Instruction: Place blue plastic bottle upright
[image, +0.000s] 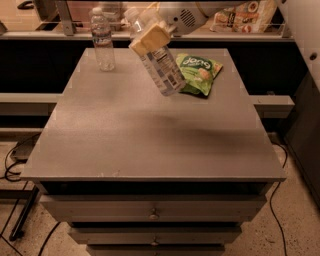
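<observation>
The blue plastic bottle (161, 65) is a clear bottle with a wide white label with dark print. It hangs tilted above the back middle of the grey table (150, 130), its base pointing down and to the right, its top up and left. My gripper (150, 36) with tan finger pads is shut on its upper part and holds it in the air. My white arm (190, 17) reaches in from the upper right.
A slimmer clear bottle (102, 39) stands upright at the table's back left. A green snack bag (200, 74) lies at the back right, just beside the held bottle's base. Drawers sit below the tabletop, cables on the floor at left, a shelf behind.
</observation>
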